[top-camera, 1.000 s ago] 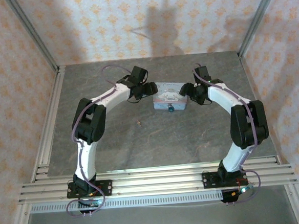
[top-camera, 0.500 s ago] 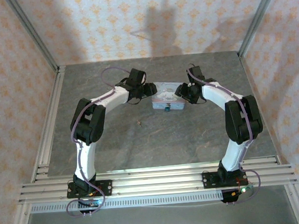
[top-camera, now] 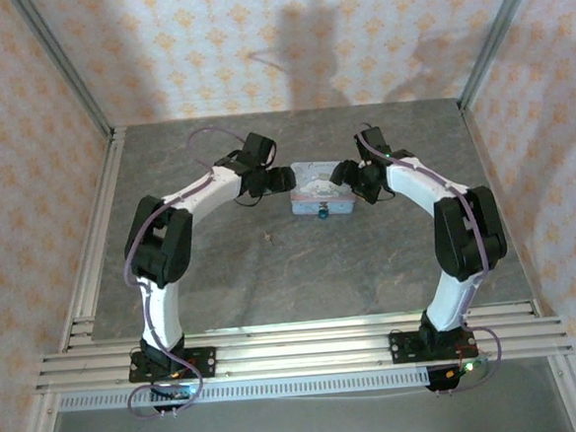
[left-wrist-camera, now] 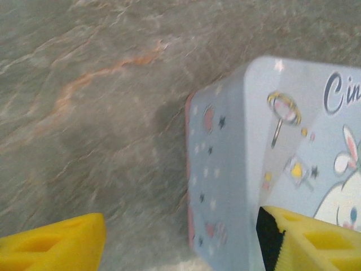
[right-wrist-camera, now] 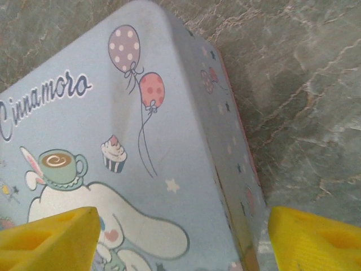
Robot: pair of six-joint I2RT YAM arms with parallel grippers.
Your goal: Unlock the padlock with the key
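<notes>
**Clerk:** Item one, your left pincer?

**Me:** My left pincer (top-camera: 284,180): yellow fingers (left-wrist-camera: 62,243) set apart, nothing clamped between them. One finger hangs over bare tabletop (top-camera: 272,276). The other hangs over the lid of the pale blue cartoon-printed tin (top-camera: 316,187). The tin's end wall lies in the gap. I cannot tell whether either finger touches the tin.

**Clerk:** Item two, the right one?

**Me:** My right pincer (top-camera: 346,177): fingers (right-wrist-camera: 48,237) also apart, holding nothing. One finger sits above the lid, beside the printed white rabbit. The other sits above the grey tabletop. The tin's opposite end wall and a rounded corner lie between them.

**Clerk:** Item three, the tin?

**Me:** One tin, lying flat with its lid up, directly between my two pincers. Each pincer straddles one short end.

**Clerk:** Item four, the padlock?

**Me:** One padlock (top-camera: 322,214), tiny and bluish-dark. It sits at the tin's long wall on the side towards my arm bases, roughly midway between the two pincers and apart from both. It is too small to tell how its shackle stands.

**Clerk:** Anything further?

**Me:** One small brownish speck (top-camera: 268,238) on the tabletop. It lies nearer my bases than the left pincer does and is clear of the tin. It is too small to name.
</notes>
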